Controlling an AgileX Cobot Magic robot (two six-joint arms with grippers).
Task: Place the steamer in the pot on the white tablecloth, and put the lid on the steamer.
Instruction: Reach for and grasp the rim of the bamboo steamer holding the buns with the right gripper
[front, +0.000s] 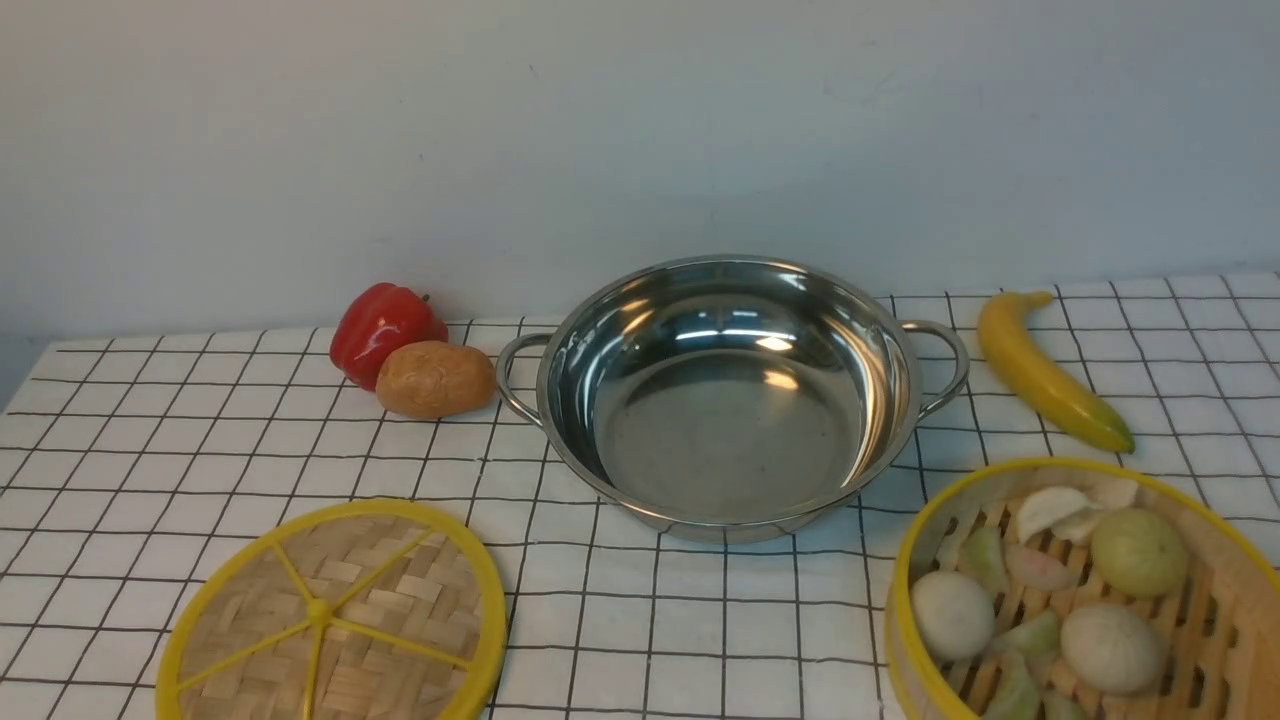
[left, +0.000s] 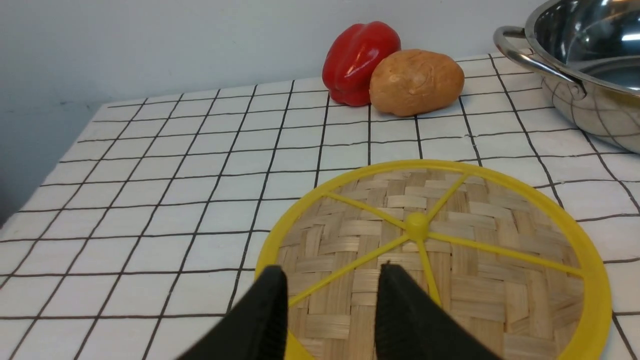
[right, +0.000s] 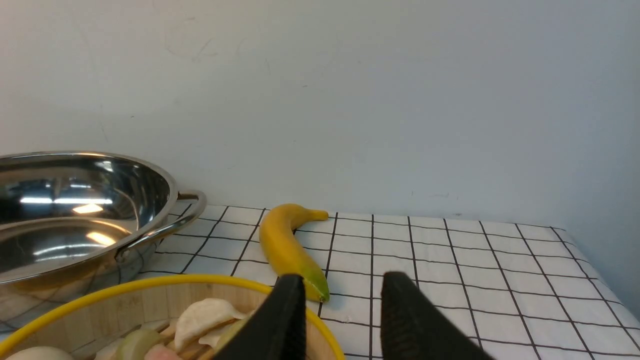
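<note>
Pot (front: 730, 440) stands empty on the white tablecloth (front: 660, 620); food-filled steamer (front: 905, 640) sits to its right, lid (front: 400, 640) lies flat to its left; left gripper (left: 331, 272) and right gripper (right: 345, 280) both show fingers apart, nothing between

In your left wrist view, your left gripper (left: 330, 277) stands open with nothing between its fingertips, and past them you see the lid (left: 480, 295), a flat woven disc with a yellow rim and yellow spokes meeting at a hub, lying on the white tablecloth (left: 165, 185) with its black grid. Beyond the lid you have a red pepper (left: 357, 60) right up against a brown potato (left: 417, 82), and near them part of the shiny pot (left: 590, 107), one loop handle showing.
</note>
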